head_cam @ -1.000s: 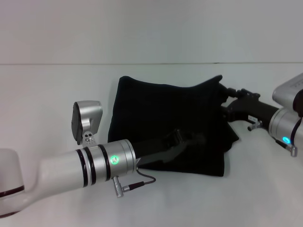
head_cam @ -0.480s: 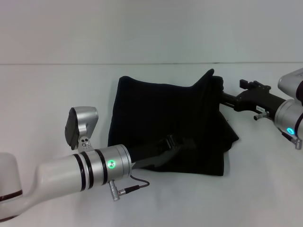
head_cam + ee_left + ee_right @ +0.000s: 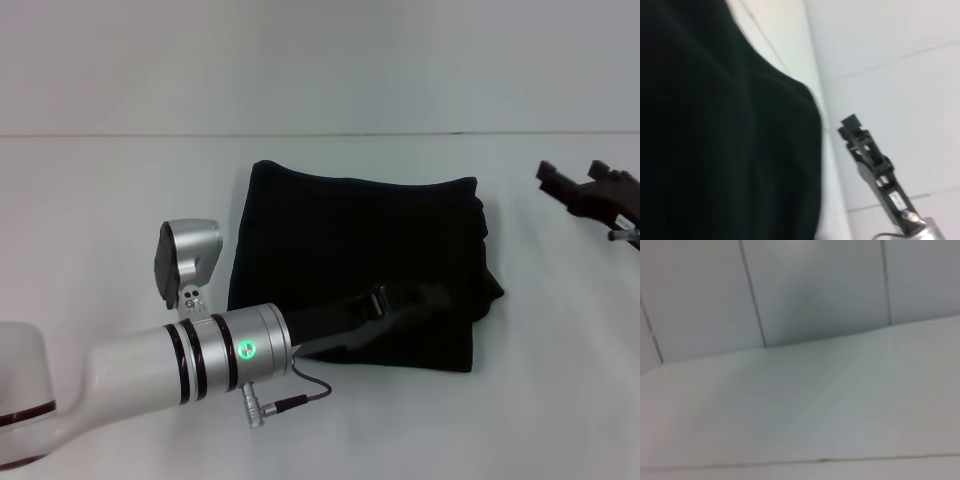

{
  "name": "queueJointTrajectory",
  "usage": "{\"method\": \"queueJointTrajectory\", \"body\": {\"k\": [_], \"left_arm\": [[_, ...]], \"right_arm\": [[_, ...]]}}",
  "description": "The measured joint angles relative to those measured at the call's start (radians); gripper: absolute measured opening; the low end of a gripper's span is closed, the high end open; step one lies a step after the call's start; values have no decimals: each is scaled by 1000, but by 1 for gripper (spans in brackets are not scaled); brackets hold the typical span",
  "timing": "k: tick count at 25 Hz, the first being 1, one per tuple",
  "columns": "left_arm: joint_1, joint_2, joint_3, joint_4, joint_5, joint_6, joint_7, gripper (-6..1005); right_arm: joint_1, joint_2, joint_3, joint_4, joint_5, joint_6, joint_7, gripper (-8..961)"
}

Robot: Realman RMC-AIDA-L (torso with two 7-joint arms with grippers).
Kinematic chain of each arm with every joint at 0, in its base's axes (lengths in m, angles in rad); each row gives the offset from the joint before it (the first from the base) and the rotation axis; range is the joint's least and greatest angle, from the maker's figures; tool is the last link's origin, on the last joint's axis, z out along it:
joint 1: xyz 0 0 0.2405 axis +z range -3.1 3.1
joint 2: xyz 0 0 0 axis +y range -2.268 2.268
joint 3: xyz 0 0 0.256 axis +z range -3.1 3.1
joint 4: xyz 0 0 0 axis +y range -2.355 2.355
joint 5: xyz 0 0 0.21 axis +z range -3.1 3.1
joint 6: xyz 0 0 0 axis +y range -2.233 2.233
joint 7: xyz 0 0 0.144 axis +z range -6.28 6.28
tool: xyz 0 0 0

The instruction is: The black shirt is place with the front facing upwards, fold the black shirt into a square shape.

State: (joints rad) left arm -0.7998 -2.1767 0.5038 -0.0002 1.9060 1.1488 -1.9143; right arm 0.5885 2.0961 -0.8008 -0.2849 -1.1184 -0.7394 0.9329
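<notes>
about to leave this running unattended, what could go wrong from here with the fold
1. The left gripper lies low over the folded black shirt; pulling back, it could drag the top layer and undo the fold.
2. The shirt's edge nearer the right gripper looks bunched and uneven, so the shape may end up less than square.
3. The right gripper is off the cloth, apart from it, so nothing holds that side down if the cloth shifts.

Probably a lab, plain white table (image 3: 100,220), white panelled wall (image 3: 815,290)
</notes>
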Motion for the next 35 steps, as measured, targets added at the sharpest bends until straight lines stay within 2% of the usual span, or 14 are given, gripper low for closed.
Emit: {"method": "queueJointTrajectory", "body": {"k": [5,7,8,9,14,15,16,18,23,29,35], "left_arm": [[-4,3,0,12,1,142,-6,404],[3,7,14,51,5,209,-34,614],[26,10,36,126,7,269,-51,634],[26,10,36,126,7,269,-51,655],[134,13,56,368,-1,374,29,757],[134,13,56,368,-1,374,29,778],[176,20,51,441,-14,391,74,798],[208,32,51,483,-31,403,119,839],[260,71,32,495,-89,364,162,918],[282,68,5,490,-98,305,190,935],[273,68,10,485,-94,269,192,934]], "right_arm": [[-55,1,0,14,97,-139,-39,854],[-76,1,-4,17,99,-213,-37,855],[-92,0,-17,26,84,-300,-36,855],[-92,0,-17,26,84,-300,-36,855],[-99,1,-94,40,-52,-458,-53,855],[-95,2,-109,41,-77,-459,-63,855],[-90,4,-125,45,-101,-457,-78,855],[-76,6,-159,63,-124,-437,-120,855],[-49,6,-231,100,-129,-371,-189,855],[-39,6,-241,126,-128,-265,-182,854],[-51,5,-221,132,-117,-225,-182,854]]}}
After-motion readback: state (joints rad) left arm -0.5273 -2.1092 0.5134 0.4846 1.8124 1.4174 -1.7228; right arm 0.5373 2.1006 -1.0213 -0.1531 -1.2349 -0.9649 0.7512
